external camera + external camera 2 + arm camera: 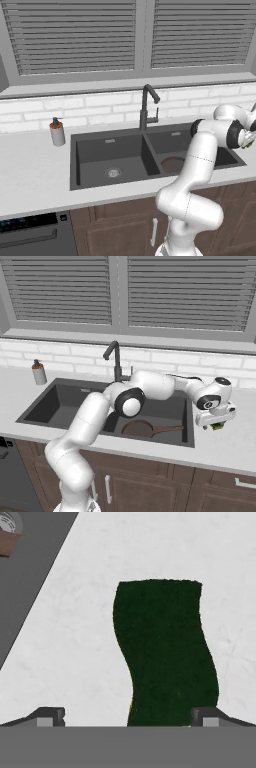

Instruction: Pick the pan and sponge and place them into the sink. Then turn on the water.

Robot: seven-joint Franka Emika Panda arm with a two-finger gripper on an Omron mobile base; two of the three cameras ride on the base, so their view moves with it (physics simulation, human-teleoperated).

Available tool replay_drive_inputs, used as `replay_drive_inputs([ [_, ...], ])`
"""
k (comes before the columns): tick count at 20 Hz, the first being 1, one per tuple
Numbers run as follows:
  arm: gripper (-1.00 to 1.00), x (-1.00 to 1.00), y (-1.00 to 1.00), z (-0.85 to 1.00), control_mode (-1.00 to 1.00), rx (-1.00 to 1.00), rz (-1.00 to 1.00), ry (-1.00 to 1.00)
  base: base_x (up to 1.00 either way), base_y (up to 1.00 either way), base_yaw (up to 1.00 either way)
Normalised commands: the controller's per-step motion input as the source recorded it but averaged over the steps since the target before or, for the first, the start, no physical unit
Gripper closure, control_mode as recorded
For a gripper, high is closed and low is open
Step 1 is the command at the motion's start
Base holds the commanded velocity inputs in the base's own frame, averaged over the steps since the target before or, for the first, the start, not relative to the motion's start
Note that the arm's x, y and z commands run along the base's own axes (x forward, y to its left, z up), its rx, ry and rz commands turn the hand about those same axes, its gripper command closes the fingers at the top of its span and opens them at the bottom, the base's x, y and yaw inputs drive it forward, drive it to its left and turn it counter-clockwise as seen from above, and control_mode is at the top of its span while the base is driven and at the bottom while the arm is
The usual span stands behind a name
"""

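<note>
One item was done: the pan (145, 429) lay in the sink's (60, 401) smaller basin. Wide open, holding nothing, the tool (127, 714) hovered over the sponge (165, 654), apparently untouched on the table (75, 662) beside the sink's right edge; water remained.

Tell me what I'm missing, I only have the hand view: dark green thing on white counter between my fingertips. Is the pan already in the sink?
Observer: Yes. The pan lies in the sink, in its right-hand basin, handle pointing right.
Operator: And where is my gripper relative to the sink?
Observer: The gripper hangs over the counter just right of the sink, jaws open, right above the sponge.
Operator: Where's the faucet?
Observer: The faucet stands behind the divider between the two basins; I see no water running.
</note>
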Motion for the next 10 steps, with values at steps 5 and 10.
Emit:
replay_drive_inputs([
  [5,-1.0,0.16,-0.01,0.0,-1.0,0.05,0.0,-0.03,0.0,0.0,0.0],
  [10,-1.0,0.2,-0.1,-0.03,-1.0,0.02,0.0,0.0,0.0,0.0,0.0],
])
